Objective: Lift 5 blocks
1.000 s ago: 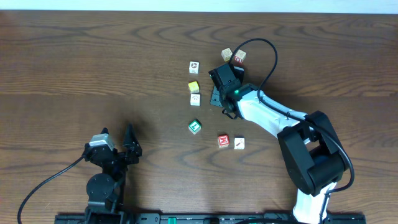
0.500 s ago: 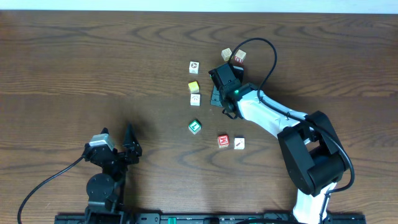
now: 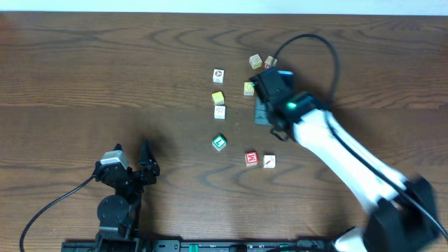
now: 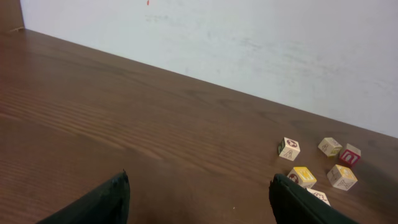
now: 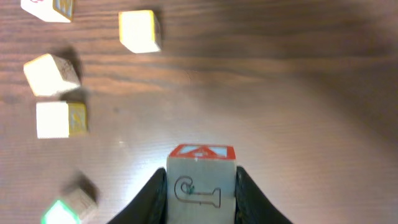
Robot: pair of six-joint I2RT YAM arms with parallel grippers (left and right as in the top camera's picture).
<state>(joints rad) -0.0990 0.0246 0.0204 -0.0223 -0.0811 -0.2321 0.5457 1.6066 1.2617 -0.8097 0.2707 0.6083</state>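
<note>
From overhead, the right jaws were seen closed on one block [image 3: 249, 88], held at their tips above the tabletop [image 3: 105, 70]. The other blocks lay scattered beyond and beside them. A green-faced block [image 3: 220, 143] and a red-faced block [image 3: 250, 159] lay off to one side of the jaws, and a yellow-faced cube [image 3: 218, 97] sat a little beyond their tips. The left jaws were parked well apart from every block. How the grip sat on the block could not be read from up there.

In the left wrist view, the left jaws were shown spread wide with nothing between them. A small cluster of blocks lay far ahead and to their right. The right jaws were out of this view.

In the right wrist view, the grip was made plain (this is what the overhead hid). The held block was clamped squarely between the two jaws on opposite flat sides, with a red-bordered face turned away and a key drawing toward the camera. It was judged to be clear of the tabletop, since the loose blocks ahead looked far smaller.

Such a block was judged light, stiff and unlikely to break, though its smooth faces and small size could let it twist or slip. It would best be taken across the middle of two opposite faces, with the jaws flat against them.
</note>
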